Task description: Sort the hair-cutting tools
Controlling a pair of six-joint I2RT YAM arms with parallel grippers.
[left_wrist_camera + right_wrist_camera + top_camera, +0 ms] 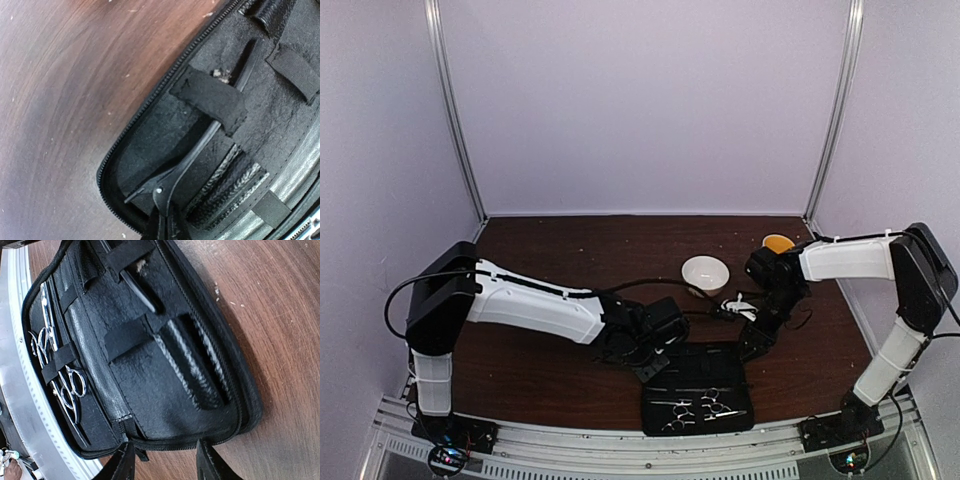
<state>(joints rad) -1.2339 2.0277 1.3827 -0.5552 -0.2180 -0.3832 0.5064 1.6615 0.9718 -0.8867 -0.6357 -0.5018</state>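
Over on the left, the left pincer is pinched tight on the near end of a thin black stick-like clip. It sits right at the corner of the flat black zippered fabric case, which lies open on the dark brown wooden surface. The coming move hangs on that clip's line. Its long axis runs straight away from the pincer, diagonally into the case, and it passes under a black elastic strap stitched across the lining, with its far tip beyond the strap. Any slide, I reckon, has to follow that axis, since a sideways pull would drag against the strap. The left arm is plainly the one on it, and nothing else touches the clip.

Further right, in the half of the case nearer the arm bases, two slim silver metal scissors lie side by side under their own straps. They are well apart from both pincers.

On the right, the right pincer hangs above the case's edge with its jaws spread and nothing between them.

Some things I can't make out. The left fingertips are cut off at the picture's edge, so I judge the bite only from how close together they sit. A second small black piece I can't find anywhere. Two ribbed grey strips beside the clip are too blurred to name.
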